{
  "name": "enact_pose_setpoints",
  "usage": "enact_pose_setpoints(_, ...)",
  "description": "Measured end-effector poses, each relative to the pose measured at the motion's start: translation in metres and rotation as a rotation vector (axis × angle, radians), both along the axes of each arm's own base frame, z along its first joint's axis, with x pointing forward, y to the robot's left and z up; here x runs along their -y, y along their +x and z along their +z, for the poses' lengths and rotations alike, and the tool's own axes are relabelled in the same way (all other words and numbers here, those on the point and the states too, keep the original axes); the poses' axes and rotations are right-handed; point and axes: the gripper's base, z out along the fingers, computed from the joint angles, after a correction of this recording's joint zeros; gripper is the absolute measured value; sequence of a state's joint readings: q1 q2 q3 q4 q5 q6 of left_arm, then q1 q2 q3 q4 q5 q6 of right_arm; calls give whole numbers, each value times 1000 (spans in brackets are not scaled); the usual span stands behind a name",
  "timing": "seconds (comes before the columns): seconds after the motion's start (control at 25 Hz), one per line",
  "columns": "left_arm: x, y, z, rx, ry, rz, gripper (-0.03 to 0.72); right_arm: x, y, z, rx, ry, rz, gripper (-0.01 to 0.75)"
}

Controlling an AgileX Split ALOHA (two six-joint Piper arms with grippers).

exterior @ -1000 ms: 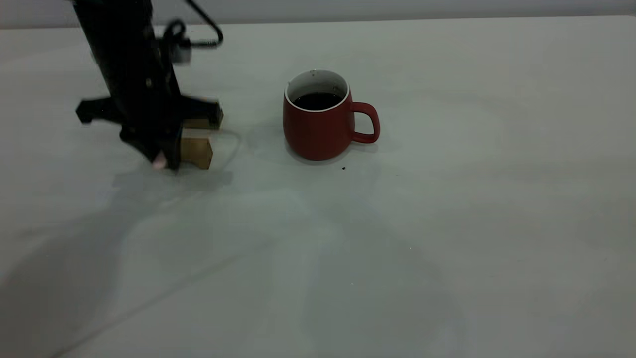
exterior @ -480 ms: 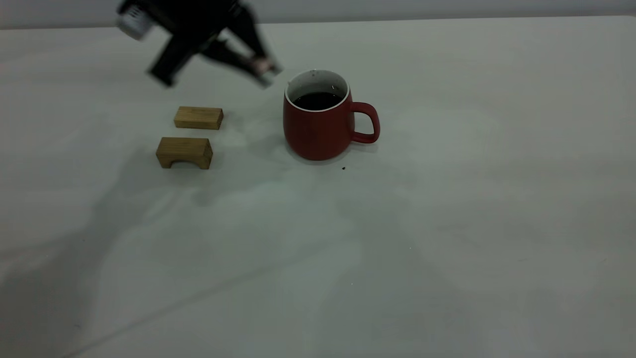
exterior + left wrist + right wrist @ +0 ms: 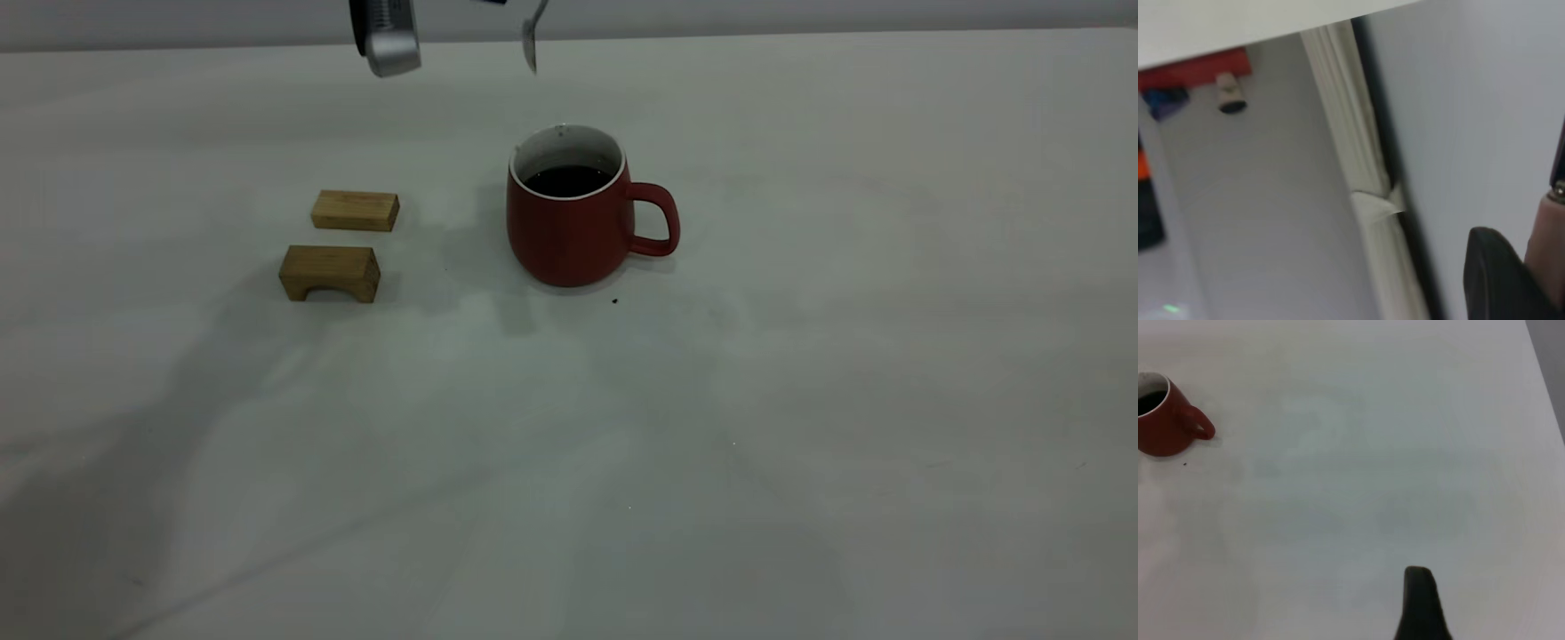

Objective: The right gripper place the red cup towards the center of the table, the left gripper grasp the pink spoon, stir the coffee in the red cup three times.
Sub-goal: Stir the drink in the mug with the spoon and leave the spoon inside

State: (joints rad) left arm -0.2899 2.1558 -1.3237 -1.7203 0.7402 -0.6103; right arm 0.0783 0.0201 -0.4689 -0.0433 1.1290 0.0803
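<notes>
The pink spoon is up in the air: its grey bowl and neck hang down from the top edge of the exterior view, above and slightly behind the red cup, well clear of the rim. In the left wrist view the pink handle lies against a black finger of the left gripper; only that one finger shows, so the second contact is not seen. Given the spoon hangs free of any support, the jaws are noted as clamped on the spoon handle. Most of the gripper body is out of the exterior view; only a silver-grey cylindrical part shows at the top edge, left of the spoon.

Red cup stands upright on the table, near the middle, handle toward the right of the exterior view. The coffee sits well below the white rim. A tiny dark speck lies on the table just in front of the cup.

Two wooden blocks rest left of the cup, apart from it: a flat one behind, an arched one in front.

Right gripper: one dark finger shows over bare table, far from the cup; jaw state cannot be told.
</notes>
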Motion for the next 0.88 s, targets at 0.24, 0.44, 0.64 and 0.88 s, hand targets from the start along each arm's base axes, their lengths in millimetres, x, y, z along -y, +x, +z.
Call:
enact_pose_setpoints(0.24, 1, 1, -3, -216, -60, 106, 133, 0, 0, 0, 0, 0, 0, 582)
enact_pose_setpoints(0.44, 5, 4, -17, -243, 9, 190, 133, 0, 0, 0, 0, 0, 0, 582)
enact_pose_setpoints(0.64, 12, 13, -33, -254, 26, 200, 133, 0, 0, 0, 0, 0, 0, 582)
enact_pose_setpoints(0.88, 26, 22, -55, -296, 22, 198, 133, 0, 0, 0, 0, 0, 0, 582)
